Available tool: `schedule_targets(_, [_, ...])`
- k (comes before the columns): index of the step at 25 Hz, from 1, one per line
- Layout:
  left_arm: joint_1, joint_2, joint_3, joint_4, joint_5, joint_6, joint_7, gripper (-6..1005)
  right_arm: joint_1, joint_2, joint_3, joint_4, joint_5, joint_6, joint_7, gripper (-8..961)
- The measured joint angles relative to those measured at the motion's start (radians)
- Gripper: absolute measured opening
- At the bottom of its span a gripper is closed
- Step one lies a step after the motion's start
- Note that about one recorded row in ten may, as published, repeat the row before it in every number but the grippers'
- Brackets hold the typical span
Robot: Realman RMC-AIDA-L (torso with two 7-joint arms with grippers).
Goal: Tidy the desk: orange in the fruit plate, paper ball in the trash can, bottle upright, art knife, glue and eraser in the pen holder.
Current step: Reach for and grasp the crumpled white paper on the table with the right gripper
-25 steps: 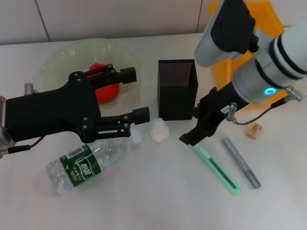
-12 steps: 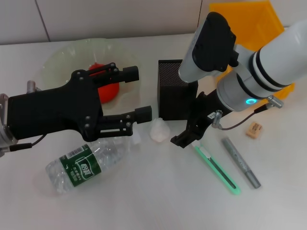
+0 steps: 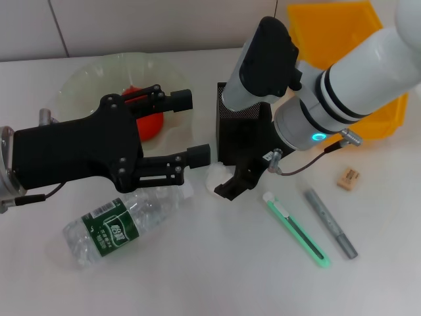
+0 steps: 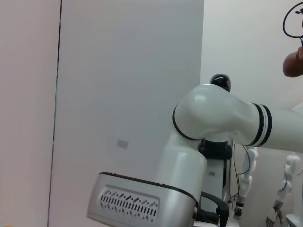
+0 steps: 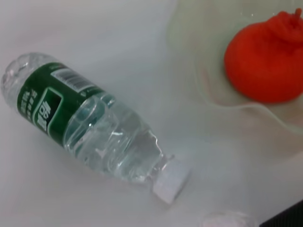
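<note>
The right claw (image 3: 227, 189), its state impossible to tell, hovers at the paper ball (image 3: 212, 176) on the bench (image 3: 217, 270) before the pen holder (image 3: 237, 125). Next: grasp it. Left claw (image 3: 191, 128) gapes wide above the bottle (image 3: 122, 227).

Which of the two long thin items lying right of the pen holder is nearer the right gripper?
The green art knife; its white end lies just beside the right gripper. The grey glue stick lies farther right.

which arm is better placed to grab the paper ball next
Right. The right gripper hangs right beside the paper ball, partly over it. The left gripper is open above the bottle's neck and the fruit plate.
</note>
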Motion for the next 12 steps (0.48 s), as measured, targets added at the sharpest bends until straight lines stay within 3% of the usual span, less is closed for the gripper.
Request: schedule_targets(12, [-0.001,0.002,0.000,-0.001,0.000,0.006,0.000,828,0.023,0.001,-0.014,0.063,0.013,0.039,-0.004,762])
